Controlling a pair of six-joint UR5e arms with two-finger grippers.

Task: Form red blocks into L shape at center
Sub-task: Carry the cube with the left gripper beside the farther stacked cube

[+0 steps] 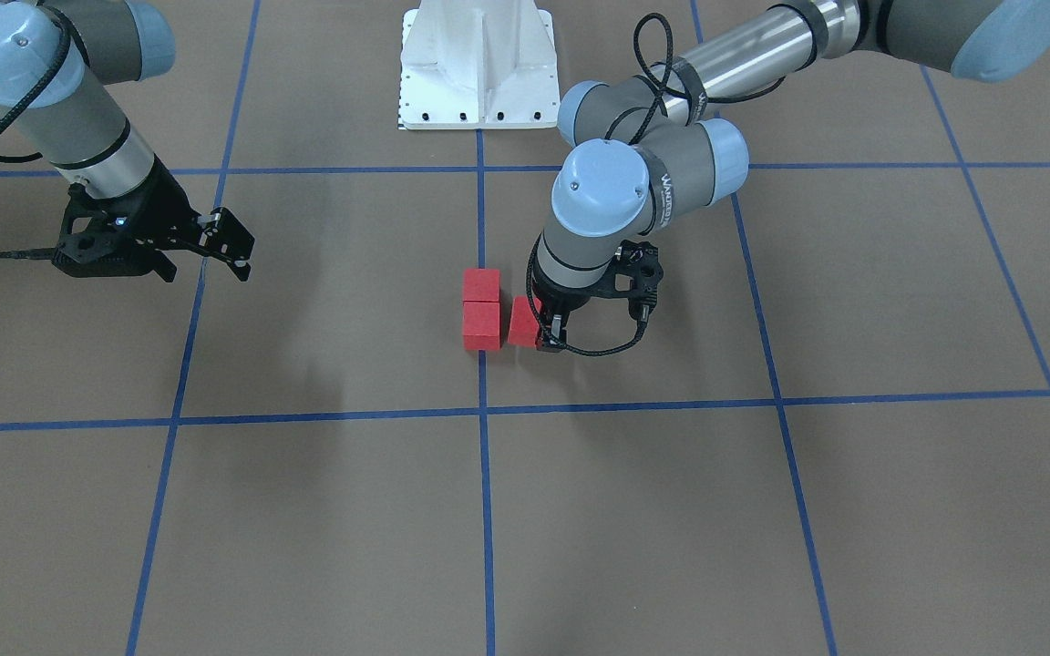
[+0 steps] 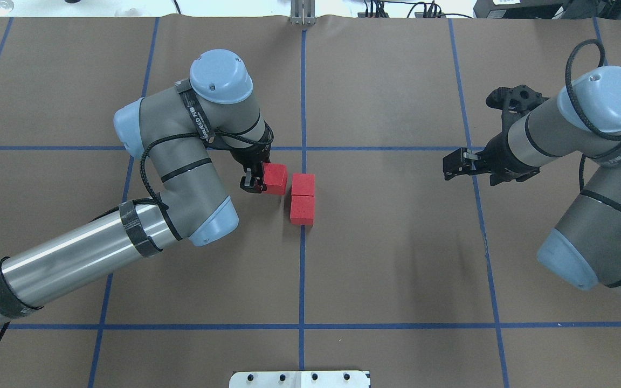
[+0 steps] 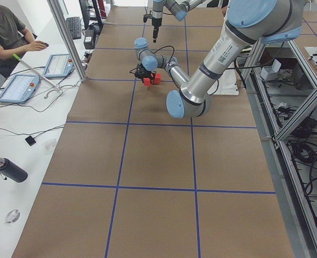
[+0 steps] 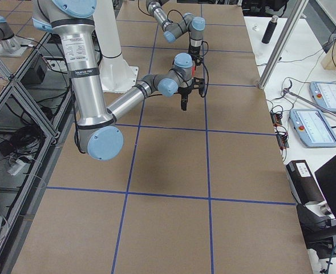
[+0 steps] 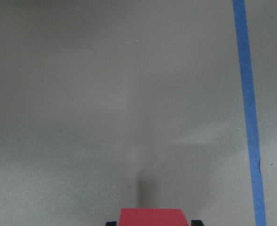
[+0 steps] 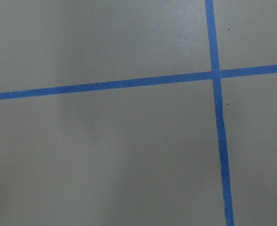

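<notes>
Left gripper (image 2: 261, 181) closed to block width on one of the red blocks (image 2: 277, 178), pads on two opposite faces in the wrist view; resting or lifted, cannot tell. Held block just beside the other two (image 2: 302, 209), a narrow gap showing, level with the one farther from the robot's base. Those two touching end to end on the blue tape line (image 2: 302, 269) at the center (image 2: 337, 205). Right gripper (image 2: 455, 165) empty, jaws apart, well off to the side. Likely faults: a gap remaining at release, hence a broken L; the pair shoved off the line if pressed in hard or askew; the block dragged back if withdrawn before a full opening.
</notes>
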